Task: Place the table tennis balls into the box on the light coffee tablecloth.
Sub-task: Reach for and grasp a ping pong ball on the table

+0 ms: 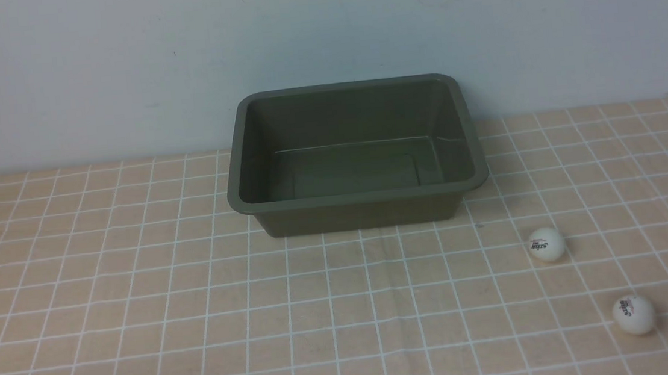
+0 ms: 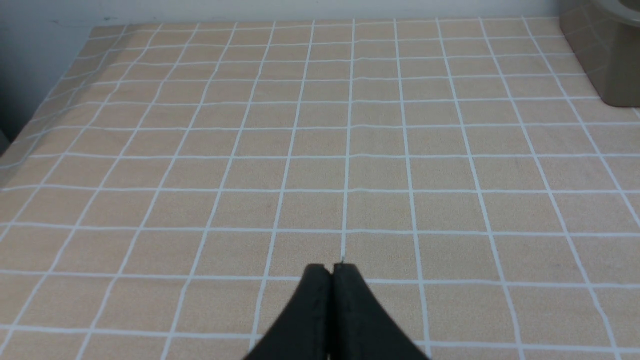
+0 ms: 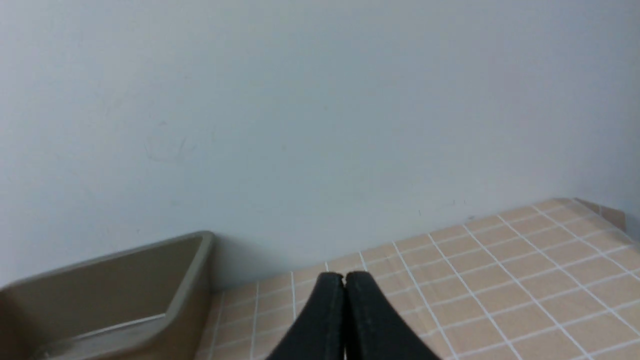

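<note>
The dark olive-green box stands empty at the back middle of the light coffee tablecloth. Two white table tennis balls lie on the cloth to its right: one close to the box's front right corner, the other nearer the front edge. Neither arm shows in the front view. In the left wrist view my left gripper is shut over bare cloth, with a corner of the box far off. My right gripper is shut and empty, the box beside it.
A pale blue-grey wall rises right behind the box. The cloth's left edge drops off in the left wrist view, and its far right corner shows in the right wrist view.
</note>
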`<state>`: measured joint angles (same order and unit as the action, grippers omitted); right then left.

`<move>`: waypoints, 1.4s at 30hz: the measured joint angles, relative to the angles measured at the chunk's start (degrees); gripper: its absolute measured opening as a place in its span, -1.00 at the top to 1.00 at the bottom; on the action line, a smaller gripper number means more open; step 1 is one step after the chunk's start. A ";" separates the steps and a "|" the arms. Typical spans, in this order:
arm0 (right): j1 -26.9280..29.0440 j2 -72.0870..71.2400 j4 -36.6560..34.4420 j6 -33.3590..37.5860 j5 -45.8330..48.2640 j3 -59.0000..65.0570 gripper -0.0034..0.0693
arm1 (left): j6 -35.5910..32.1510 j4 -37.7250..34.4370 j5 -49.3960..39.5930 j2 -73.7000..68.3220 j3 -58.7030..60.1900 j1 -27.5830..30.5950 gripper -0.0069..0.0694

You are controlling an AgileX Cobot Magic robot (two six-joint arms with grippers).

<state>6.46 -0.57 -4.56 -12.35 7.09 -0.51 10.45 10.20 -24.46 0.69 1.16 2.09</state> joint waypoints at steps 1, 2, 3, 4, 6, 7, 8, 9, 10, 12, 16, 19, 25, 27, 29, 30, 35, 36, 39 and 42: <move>0.00 0.00 0.00 0.00 -1.69 0.00 0.95 | 0.00 0.00 0.00 0.00 0.00 0.00 1.00; 0.00 0.00 0.00 0.00 -2.49 0.00 0.95 | 0.00 0.00 0.00 0.00 0.00 0.00 1.00; 0.00 0.00 -0.04 0.00 -3.23 0.00 0.95 | 0.00 0.00 0.00 0.00 0.00 0.00 1.00; 0.00 0.00 -0.04 0.00 -3.97 0.00 0.95 | 0.00 0.00 0.00 0.00 0.00 0.00 1.00; 0.00 0.00 -0.26 0.00 -5.66 0.00 0.95 | 0.00 0.00 0.00 0.00 0.00 0.00 1.00; 0.00 0.00 -0.57 -0.28 -7.09 0.00 0.95 | 0.00 0.00 0.00 0.00 0.00 0.00 1.00; 0.00 0.00 -1.23 -1.27 -8.20 0.00 0.95 | 0.00 0.00 0.00 0.00 0.00 0.00 1.00; 0.00 0.00 -1.61 -1.47 -8.84 0.00 0.95 | 0.00 0.00 0.00 0.00 0.00 0.00 1.00; 0.00 0.00 -2.78 -3.28 -11.09 0.00 0.95 | 0.00 0.00 0.00 0.00 0.00 0.00 1.00; 0.00 0.00 -4.62 -6.21 -15.54 -0.72 0.95 | 0.00 0.00 0.00 0.00 0.00 0.00 1.00; 0.00 0.00 -3.69 -8.56 -21.01 -4.83 0.95 | 0.00 0.00 0.00 0.00 0.00 0.00 1.00; 0.00 0.21 4.25 -8.84 -13.89 -11.57 0.95 | 0.00 0.00 0.00 0.00 0.00 0.00 1.00; 0.00 8.55 16.61 -7.65 8.12 -23.29 0.95 | 0.00 0.00 0.00 0.00 0.00 0.00 1.00; 0.00 11.96 16.79 -5.69 12.91 -26.46 0.95 | 0.00 0.00 0.00 0.00 0.00 0.00 1.00; 0.00 16.95 15.17 -1.39 17.52 -29.92 0.95 | 0.00 0.00 0.00 0.00 0.00 0.00 1.00; 0.00 18.88 13.47 0.57 19.95 -31.12 0.95 | 0.00 0.00 0.00 0.00 0.00 0.00 1.00; 0.00 31.54 -0.82 16.16 32.93 -36.84 0.95 | 0.00 0.00 0.00 0.00 0.00 0.00 1.00; 0.00 33.54 -3.78 20.08 34.85 -37.49 0.95 | 0.00 0.00 0.00 0.00 0.00 0.00 1.00; 0.00 40.00 -13.96 29.25 40.49 -39.25 0.95 | 0.00 0.00 0.00 0.00 0.00 0.00 1.00; 0.00 46.11 -19.37 33.98 44.22 -40.10 0.95 | 0.00 0.00 0.00 0.00 0.00 0.00 1.00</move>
<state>6.46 45.53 -23.93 21.64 51.30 -40.62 10.45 10.20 -24.46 0.69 1.16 2.09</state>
